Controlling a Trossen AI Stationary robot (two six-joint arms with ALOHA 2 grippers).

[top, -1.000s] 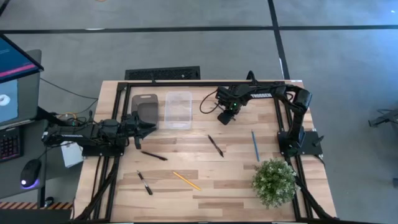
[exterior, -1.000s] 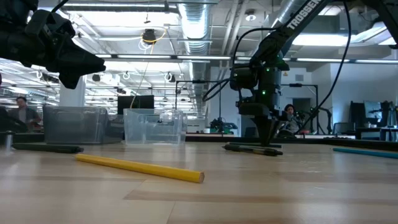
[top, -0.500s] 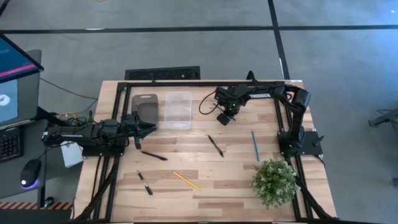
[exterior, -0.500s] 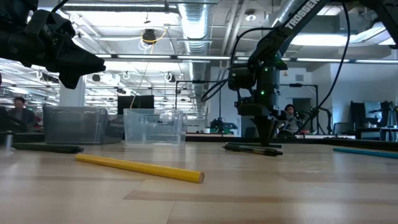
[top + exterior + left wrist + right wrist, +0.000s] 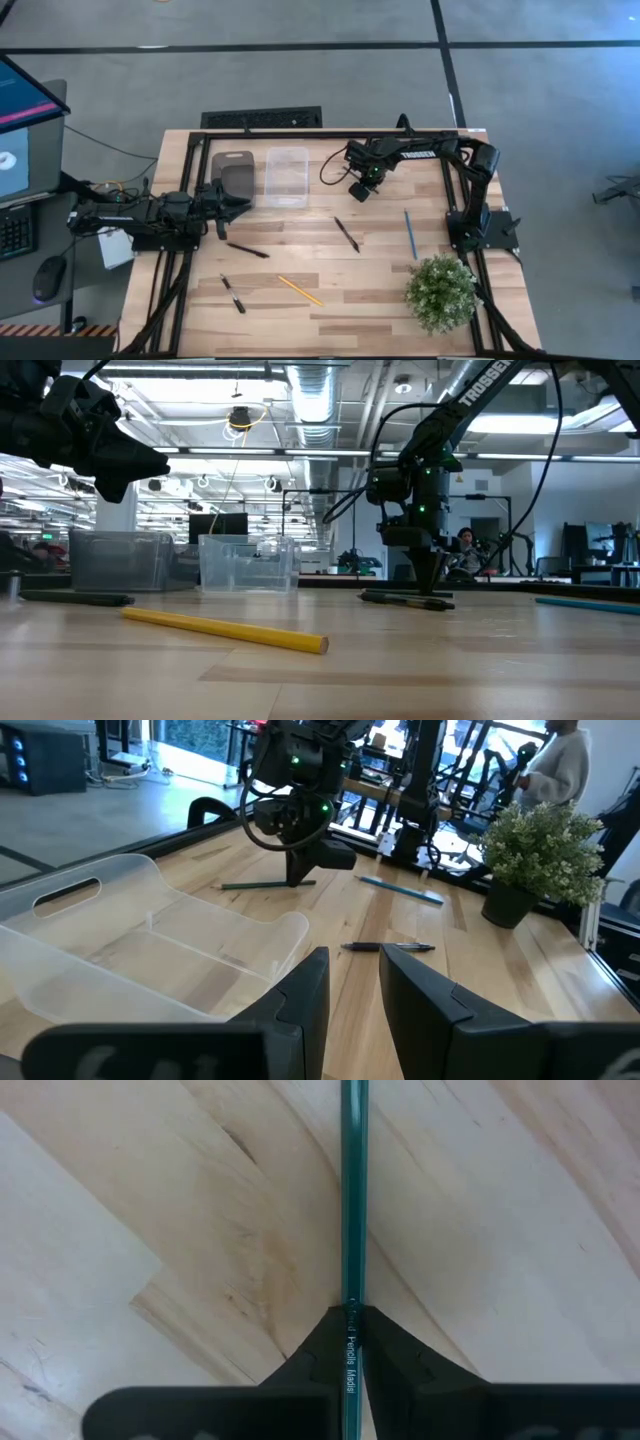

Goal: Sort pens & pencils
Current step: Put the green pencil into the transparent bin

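My right gripper [image 5: 362, 189] stands over the far middle of the table, right of the clear tray, and is shut on the dark pencil [image 5: 255, 885]. Three black pens [image 5: 247, 250] [image 5: 232, 293] [image 5: 346, 233] lie flat on the wood. The yellow pencil [image 5: 300, 290] lies near the front edge and the blue pencil [image 5: 410, 233] lies by the right arm's base. My left gripper [image 5: 238, 203] hovers open at the left side, beside the grey tray, touching nothing. My right gripper pinches the dark pencil between its two fingers, near one end of the shaft [image 5: 352, 1295]. The fingers [image 5: 300, 872] come from above, pointing down, and lie across the pencil. The pencil stays level; whether it rests on the table or just above it, I cannot tell.
A grey tray [image 5: 236, 172] and a clear tray [image 5: 286, 175] sit side by side at the far left. A potted plant [image 5: 440, 290] stands at the near right corner. Bare wood lies between the trays and the scattered pens.
My right gripper has closed slightly further.
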